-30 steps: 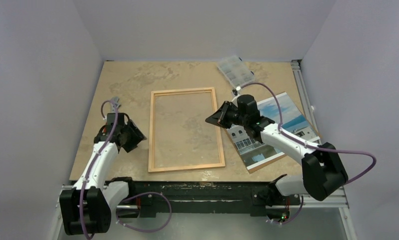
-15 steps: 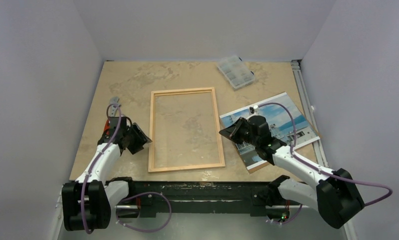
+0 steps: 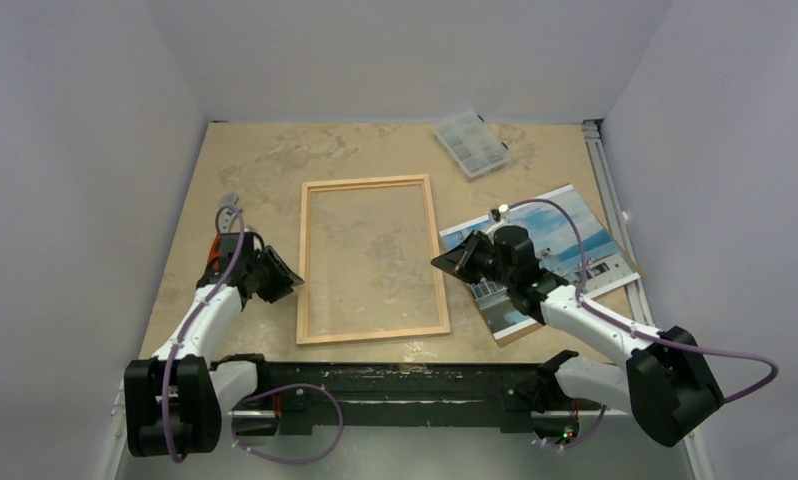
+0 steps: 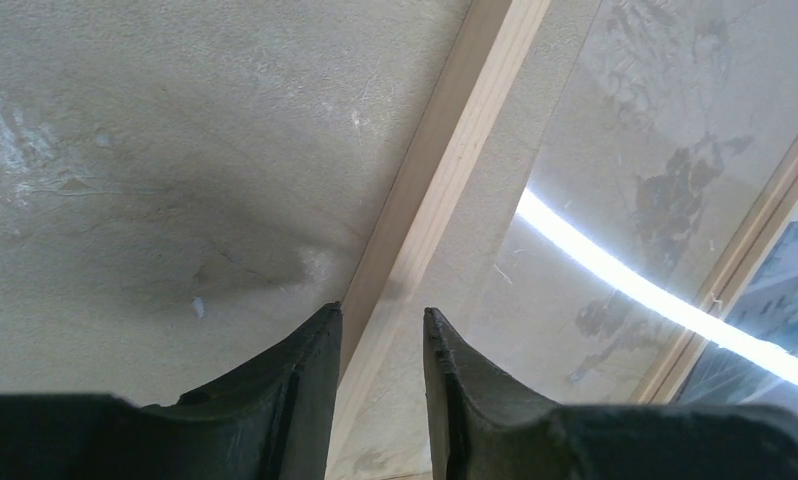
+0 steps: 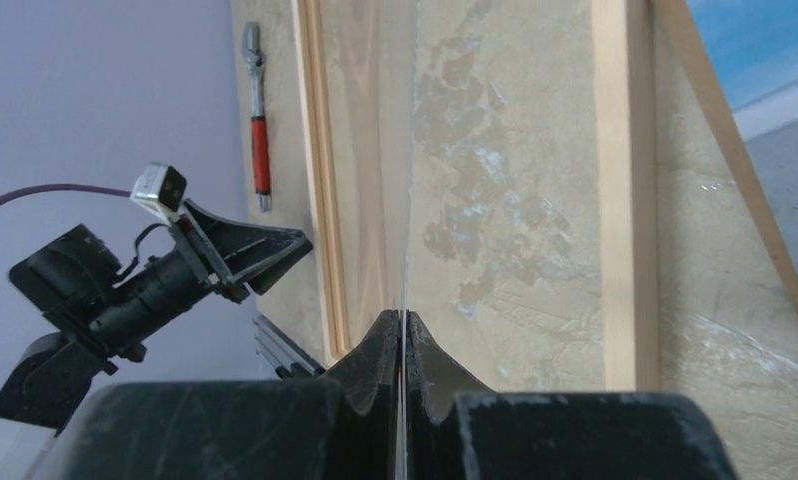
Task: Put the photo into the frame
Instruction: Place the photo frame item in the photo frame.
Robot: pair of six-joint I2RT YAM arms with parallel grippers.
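since a second ago the right arm has backed off toward the photo and the left arm has slid up to the frame. the large thin light-wood picture frame with the clear pane point(image 3: 370, 182) lies flat mid-bench. the left fingers point(image 4: 320, 365) are parted, straddling its left rail. the right fingers point(image 5: 385, 345) are clenched on a thin clear sheet, at the left edge of the big blue-sky building photo point(image 3: 590, 235). the photo lies face up on a flat brown backing board point(image 3: 520, 335), right of the frame, not in it yet.

my worry: closed fingers could skid or crease a flat print, and a left nudge could shove the frame. there's open beige stone-look bench point(image 3: 265, 150) on the far side. the photo's right corner sits near the bench edge.
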